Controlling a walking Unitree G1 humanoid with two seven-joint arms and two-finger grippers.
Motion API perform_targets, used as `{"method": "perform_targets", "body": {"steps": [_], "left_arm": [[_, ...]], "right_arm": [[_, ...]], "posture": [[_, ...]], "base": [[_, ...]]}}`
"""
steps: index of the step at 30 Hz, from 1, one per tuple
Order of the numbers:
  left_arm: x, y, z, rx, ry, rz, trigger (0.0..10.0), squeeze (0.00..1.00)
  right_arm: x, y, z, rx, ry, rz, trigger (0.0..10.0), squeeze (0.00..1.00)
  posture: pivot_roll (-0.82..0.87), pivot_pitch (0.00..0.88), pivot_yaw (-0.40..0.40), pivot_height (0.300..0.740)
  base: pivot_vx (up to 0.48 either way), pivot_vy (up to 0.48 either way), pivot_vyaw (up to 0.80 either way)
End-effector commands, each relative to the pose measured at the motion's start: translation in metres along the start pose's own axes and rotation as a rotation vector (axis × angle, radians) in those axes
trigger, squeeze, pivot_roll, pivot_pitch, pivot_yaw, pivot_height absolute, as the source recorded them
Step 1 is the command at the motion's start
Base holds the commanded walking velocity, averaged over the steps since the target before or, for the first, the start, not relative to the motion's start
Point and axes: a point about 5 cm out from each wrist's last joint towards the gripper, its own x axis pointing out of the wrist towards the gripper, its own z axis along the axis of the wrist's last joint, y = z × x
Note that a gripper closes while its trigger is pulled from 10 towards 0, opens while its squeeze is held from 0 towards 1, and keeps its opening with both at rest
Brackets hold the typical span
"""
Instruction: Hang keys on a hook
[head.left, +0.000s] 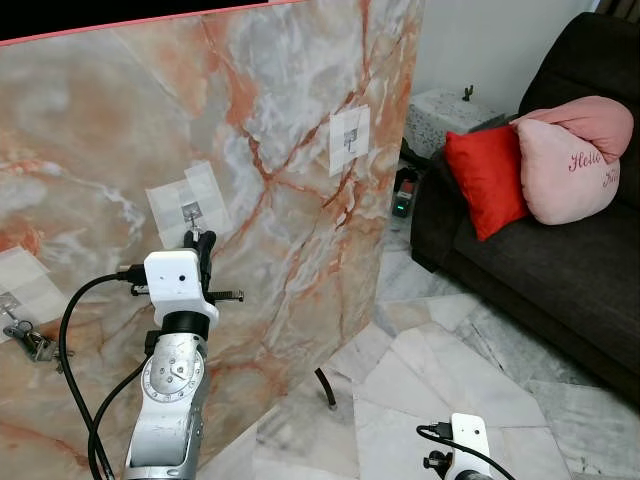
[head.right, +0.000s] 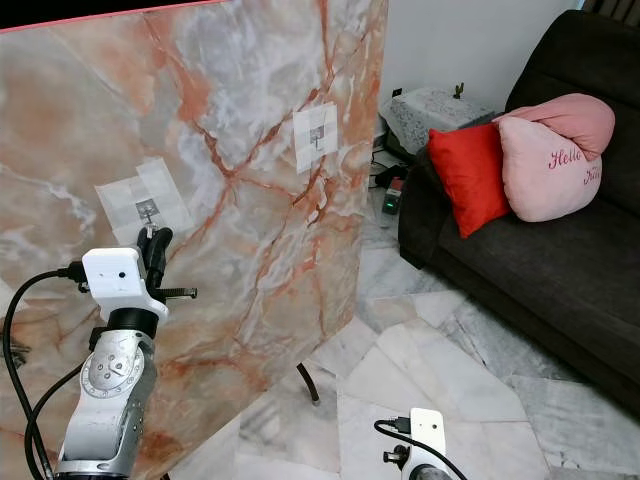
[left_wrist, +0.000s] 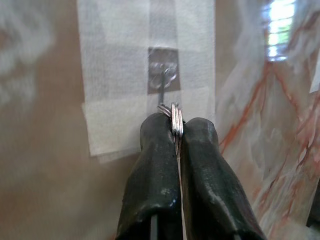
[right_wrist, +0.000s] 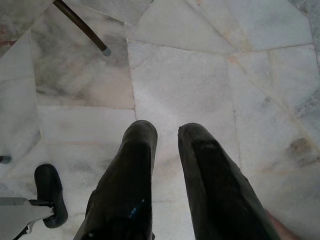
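Far-left hook (head.left: 10, 303): taped low on the marble panel (head.left: 270, 110), with a bunch of keys (head.left: 30, 340) already hanging from it.
Left gripper (left_wrist: 176, 131): raised against the panel, fingers (left_wrist: 155, 165) clenched on a key ring (left_wrist: 175, 119), seen edge-on in the left wrist view.
Key ring: pinched at the fingertips, just below the middle hook (left_wrist: 164, 80), its top edge near or touching the hook's stem; whether it is on the hook cannot be told.
Middle hook: small metal hook on a grey pad under white tape (head.left: 188, 205).
Third hook (head.left: 349, 138): higher up and further right on the panel, taped, bare.
Right gripper (right_wrist: 167, 131): hangs low over the pale stone floor (right_wrist: 200, 65), fingers parted and holding nothing.
Sofa (head.left: 560, 260): dark, at the far right, with a red cushion (head.left: 485, 178) and a pink cushion (head.left: 570, 160).
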Motion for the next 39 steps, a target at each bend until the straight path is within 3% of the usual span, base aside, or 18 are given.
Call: {"method": "perform_targets", "body": {"steps": [1, 14, 15, 16, 18, 27, 30, 32, 33, 39], "left_arm": [[0.001, 0.0, 0.004, -0.017, -0.008, 0.006, 10.0, 0.0], [0.002, -0.005, -0.001, -0.062, 0.041, -0.037, 10.0, 0.0], [0.002, -0.005, -0.001, -0.065, 0.042, -0.035, 10.0, 0.38], [0.002, -0.005, -0.002, -0.078, 0.045, -0.04, 10.0, 1.0], [0.002, -0.006, -0.003, -0.118, 0.057, -0.055, 10.0, 1.0], [0.002, -0.006, -0.002, -0.116, 0.055, -0.061, 10.0, 1.0], [-0.013, 0.0, -0.015, 0.013, 0.114, -0.13, 10.0, 1.0], [-0.015, 0.001, -0.018, 0.029, 0.125, -0.147, 10.0, 1.0], [-0.018, 0.003, -0.02, 0.051, 0.132, -0.161, 10.0, 0.0], [-0.038, 0.021, -0.037, 0.123, 0.228, -0.227, 10.0, 0.0]], "right_arm": [[0.0, -0.004, -0.001, 0.001, 0.005, -0.012, 10.0, 0.0], [0.0, -0.004, -0.001, 0.001, 0.004, -0.012, 10.0, 0.0], [0.0, -0.004, -0.001, 0.0, 0.004, -0.012, 10.0, 0.0], [0.0, -0.004, -0.001, 0.0, 0.004, -0.012, 10.0, 0.0], [0.0, -0.004, -0.001, -0.001, 0.003, -0.012, 10.0, 0.0], [0.0, -0.004, -0.001, 0.0, 0.003, -0.012, 10.0, 0.0], [0.0, -0.004, -0.001, 0.0, 0.004, -0.012, 10.0, 0.0], [0.0, -0.004, -0.001, -0.001, 0.004, -0.012, 10.0, 0.0], [0.0, -0.004, -0.001, -0.001, 0.005, -0.012, 10.0, 0.0], [0.0, -0.004, -0.001, 0.002, 0.005, -0.012, 10.0, 0.0]], "posture": [[0.01, 0.0, -0.085, 0.74], [0.0, 0.0, -0.088, 0.74], [0.0, 0.0, -0.088, 0.74], [0.0, 0.0, -0.088, 0.74], [0.0, 0.0, -0.087, 0.74], [0.0, 0.0, -0.087, 0.74], [0.01, 0.0, -0.088, 0.74], [0.01, 0.0, -0.088, 0.74], [0.01, 0.0, -0.088, 0.74], [0.01, 0.0, -0.088, 0.74]], "base": [[0.0, 0.0, 0.0], [0.0, 0.0, 0.0], [0.0, 0.0, 0.0], [0.0, 0.0, 0.0], [0.0, 0.0, 0.0], [0.0, 0.0, 0.0], [0.0, 0.0, 0.0], [0.0, 0.0, 0.0], [0.0, 0.0, 0.0], [0.0, 0.0, 0.0]]}}
